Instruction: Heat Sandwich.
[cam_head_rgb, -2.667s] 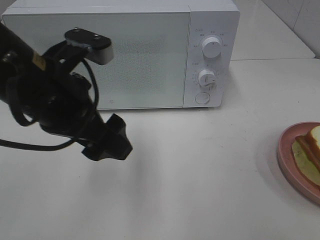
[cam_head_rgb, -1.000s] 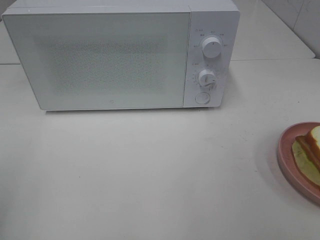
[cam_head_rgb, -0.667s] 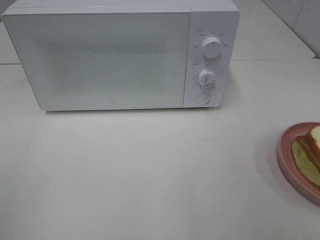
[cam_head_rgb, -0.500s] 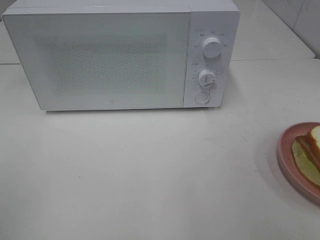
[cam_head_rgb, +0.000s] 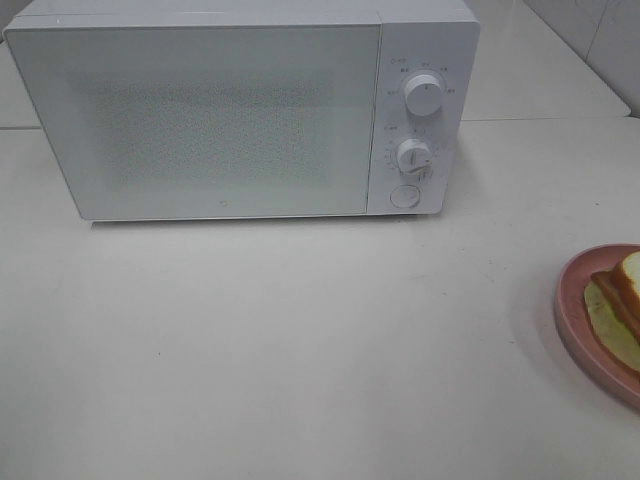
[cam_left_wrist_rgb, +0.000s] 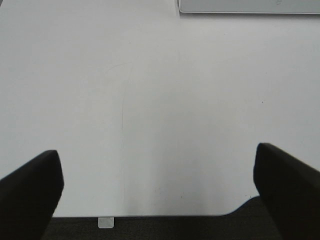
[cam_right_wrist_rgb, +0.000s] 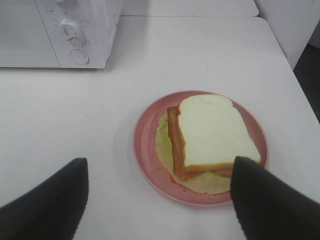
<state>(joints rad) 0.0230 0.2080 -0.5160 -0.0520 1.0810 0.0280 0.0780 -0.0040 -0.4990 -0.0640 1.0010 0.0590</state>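
From the high exterior camera, a white microwave (cam_head_rgb: 245, 110) stands at the back of a pale table (cam_head_rgb: 300, 350) with its door closed. Its control panel, on the side nearer the plate, carries an upper knob (cam_head_rgb: 424, 94), a lower knob (cam_head_rgb: 412, 156) and a round button (cam_head_rgb: 404, 196) below them. Well apart from the microwave, toward the near right edge of the view, a round pink plate (cam_head_rgb: 575, 310) is cut off by the frame. The sandwich (cam_head_rgb: 620, 295) lies on it, only partly showing: white bread, a reddish-brown strip, and pale yellow-green filling. Neither arm appears in this view.

In the left wrist view, the left gripper (cam_left_wrist_rgb: 160, 187) hangs over bare table with its two dark fingers (cam_left_wrist_rgb: 30, 192) spread wide apart and nothing between them. A corner of the microwave's base (cam_left_wrist_rgb: 250, 6) shows at the far side, well away from the fingers. The table's edge and a dark floor lie just under the gripper.

In the right wrist view, the right gripper (cam_right_wrist_rgb: 159, 200) also has its jaws wide apart, its dark fingers (cam_right_wrist_rgb: 47, 202) holding nothing. The pink plate (cam_right_wrist_rgb: 147, 150) sits between and just beyond them, away from the microwave's knob side (cam_right_wrist_rgb: 75, 30). The sandwich (cam_right_wrist_rgb: 212, 132) rests flat on the plate, the top bread slice covering meat strips whose ends stick out on the microwave side, with the yellow-green layer underneath. The fingers are apart from the plate and the sandwich.
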